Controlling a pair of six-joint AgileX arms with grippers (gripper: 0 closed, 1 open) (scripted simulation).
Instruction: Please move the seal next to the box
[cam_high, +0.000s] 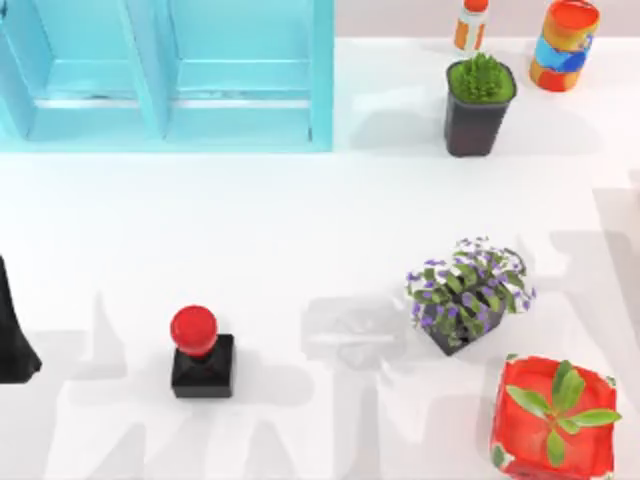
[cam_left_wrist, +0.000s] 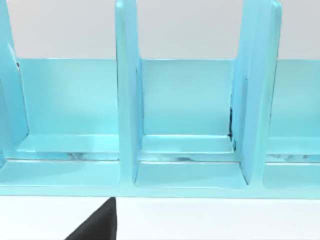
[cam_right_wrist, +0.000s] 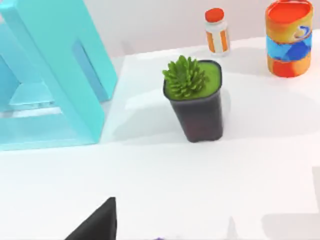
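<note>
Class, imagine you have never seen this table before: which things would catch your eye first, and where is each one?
The big turquoise box with open compartments fills the far left of the table. The seal, a glossy red knob on a black block, stands alone at the near left, well apart from the box. At the near right corner sits a bright red pot with a green plant, beside a purple-flecked plant.

A rendered tabletop test scene is showing here, not a lived-in room: a plain white surface (cam_high: 300, 230) is lying under flat, even light against a blank pale wall. Unrelated props are sitting scattered on it, with a turquoise compartmented box (cam_high: 165, 75) at the far left, potted plants (cam_high: 478, 105) on the right, and a small orange-capped bottle (cam_high: 471, 25) beside a colourful can (cam_high: 565, 45) at the far right.
</note>
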